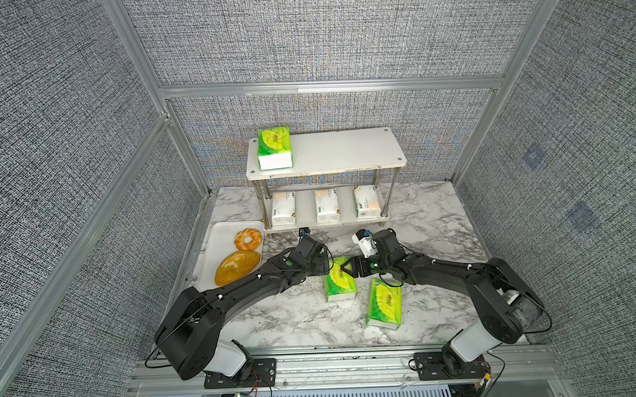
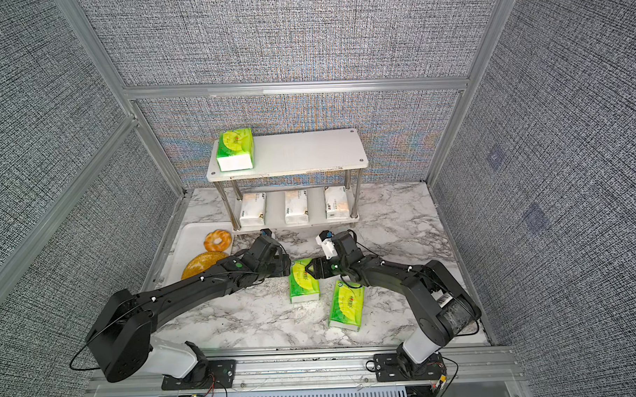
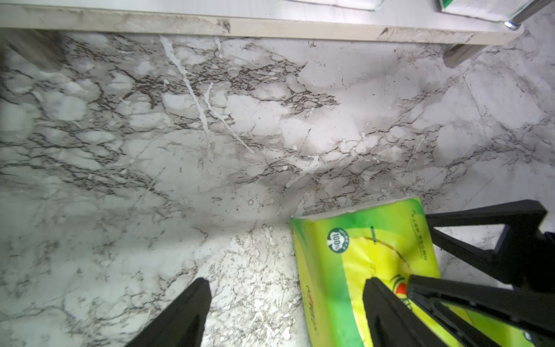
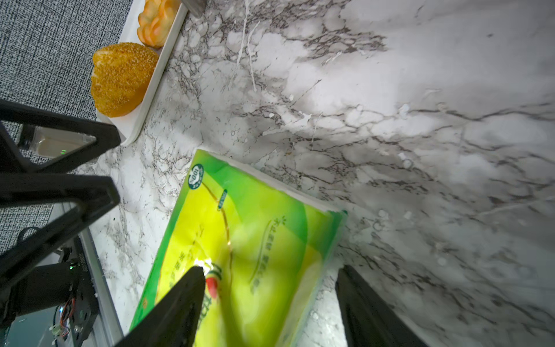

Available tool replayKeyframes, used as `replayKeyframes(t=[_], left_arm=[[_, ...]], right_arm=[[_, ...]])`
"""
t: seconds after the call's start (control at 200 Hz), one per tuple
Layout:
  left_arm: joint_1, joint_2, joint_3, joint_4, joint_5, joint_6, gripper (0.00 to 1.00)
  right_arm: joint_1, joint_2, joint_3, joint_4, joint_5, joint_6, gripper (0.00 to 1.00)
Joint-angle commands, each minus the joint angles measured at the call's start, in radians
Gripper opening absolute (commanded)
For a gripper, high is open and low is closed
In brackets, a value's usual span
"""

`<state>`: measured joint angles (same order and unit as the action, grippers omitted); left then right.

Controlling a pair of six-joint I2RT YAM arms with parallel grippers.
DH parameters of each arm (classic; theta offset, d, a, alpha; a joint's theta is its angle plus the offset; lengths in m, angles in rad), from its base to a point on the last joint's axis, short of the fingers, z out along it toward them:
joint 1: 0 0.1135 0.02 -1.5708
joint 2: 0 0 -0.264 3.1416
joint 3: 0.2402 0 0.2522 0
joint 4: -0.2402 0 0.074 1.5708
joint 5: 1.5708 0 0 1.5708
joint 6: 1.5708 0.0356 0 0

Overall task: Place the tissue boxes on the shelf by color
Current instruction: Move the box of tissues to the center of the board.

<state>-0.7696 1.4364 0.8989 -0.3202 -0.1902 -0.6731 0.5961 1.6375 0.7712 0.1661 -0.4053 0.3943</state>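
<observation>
On the grey-veined marble tabletop (image 1: 295, 324), walled by grey woven panels (image 1: 52, 143) in an aluminium frame (image 1: 327, 86), the shelf (image 1: 344, 151) stands at the far edge. A white tray (image 1: 216, 243) at the left holds a ring bun (image 1: 247, 239) and an orange loaf (image 1: 238, 267).

One green tissue pack (image 1: 274, 148) lies at the left end of the top board, long axis near to far, white end facing near. Three cream packs (image 1: 326, 205) sit side by side on the lower board, aligned the same way.

Two more green packs lie on the table near its centre. The middle pack (image 1: 339, 284) runs near to far, its far end showing in both top views between the two grippers. The right pack (image 1: 384, 304), close by but apart, leans its far end slightly right.

The left gripper (image 3: 285, 282) is spread wide and holds nothing, with one finger over the middle pack. The right gripper (image 4: 271, 269) is likewise parted, one finger above that pack's top, the other just beside its edge, not clamping it.
</observation>
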Motion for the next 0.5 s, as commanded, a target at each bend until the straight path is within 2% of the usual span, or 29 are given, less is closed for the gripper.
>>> replayKeyframes(t=[0.0, 0.14, 0.235, 0.495], left_arm=[[0.003, -0.02, 0.0, -0.032, -0.028, 0.03, 0.84], [0.004, -0.025, -0.002, -0.049, -0.043, 0.035, 0.85], [0.004, -0.017, -0.002, -0.049, -0.039, 0.033, 0.85], [0.004, -0.01, -0.019, -0.031, -0.033, 0.01, 0.85]], right_arm=[[0.008, 0.033, 0.013, 0.043, 0.009, 0.019, 0.7], [0.008, 0.073, 0.023, 0.06, 0.043, 0.019, 0.57], [0.008, 0.106, 0.086, 0.058, 0.057, 0.005, 0.51], [-0.014, 0.175, 0.181, 0.023, 0.049, -0.028, 0.49]])
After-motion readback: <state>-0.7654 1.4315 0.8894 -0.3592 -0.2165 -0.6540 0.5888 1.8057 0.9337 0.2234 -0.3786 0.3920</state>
